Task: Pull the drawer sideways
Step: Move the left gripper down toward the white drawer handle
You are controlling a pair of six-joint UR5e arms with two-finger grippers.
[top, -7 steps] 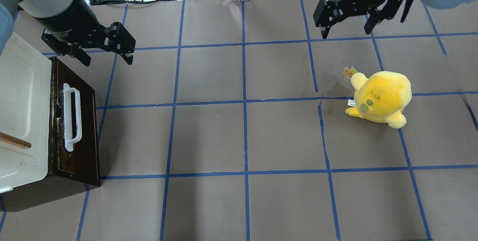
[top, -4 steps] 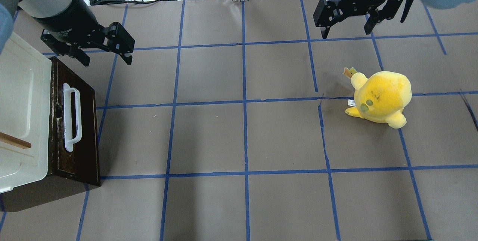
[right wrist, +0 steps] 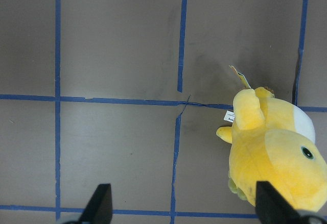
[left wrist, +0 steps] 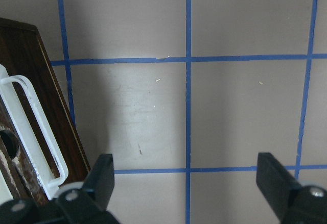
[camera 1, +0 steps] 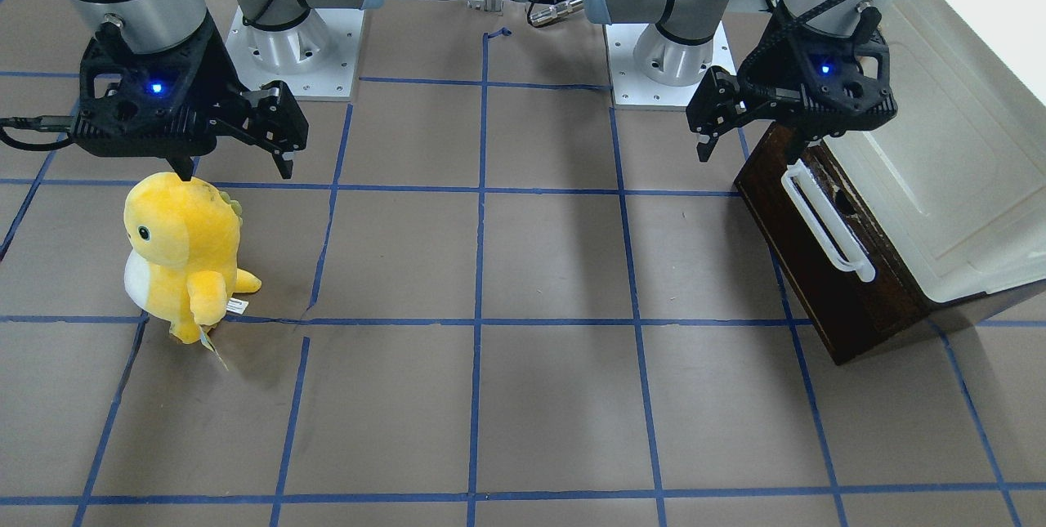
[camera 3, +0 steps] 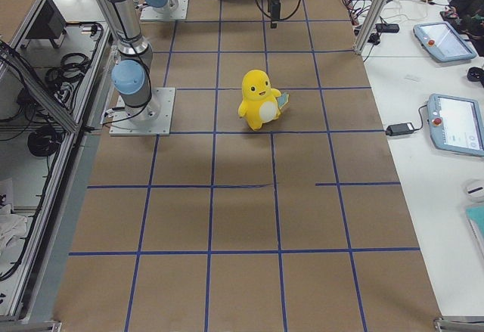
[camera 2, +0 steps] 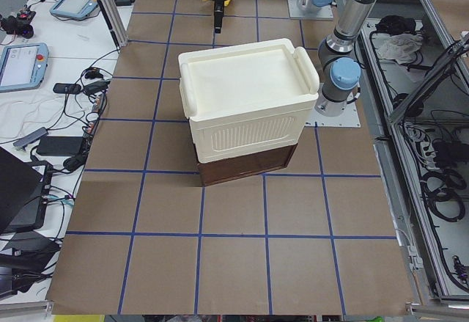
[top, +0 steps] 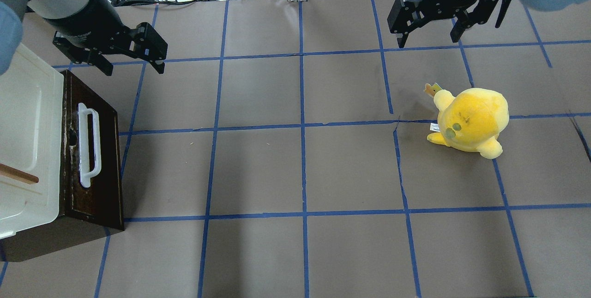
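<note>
The drawer (top: 104, 159) sits at the table's (top: 300, 173) left end in the overhead view, under a cream plastic cabinet (top: 27, 141). Its front is dark, glossy, scuffed wood, a flat rectangle facing the table's middle. It carries one long white bar handle (top: 87, 145), rounded at the corners, with one round hole (top: 72, 137) just behind it.

The left gripper (top: 134, 69) hovers past the drawer's far corner. Its black, angular fingers are spread wide and touch nothing. The right gripper (top: 428, 41) hangs over the far right part of the table, its fingers also spread and empty. Near it stands one plush (top: 471, 122), yellow, soft and rounded, with a white belly.

The table is covered in matte brown paper, and blue tape (top: 302, 127) marks it into squares.

In all there is one drawer, one handle, one cabinet, one plush and two grippers.
</note>
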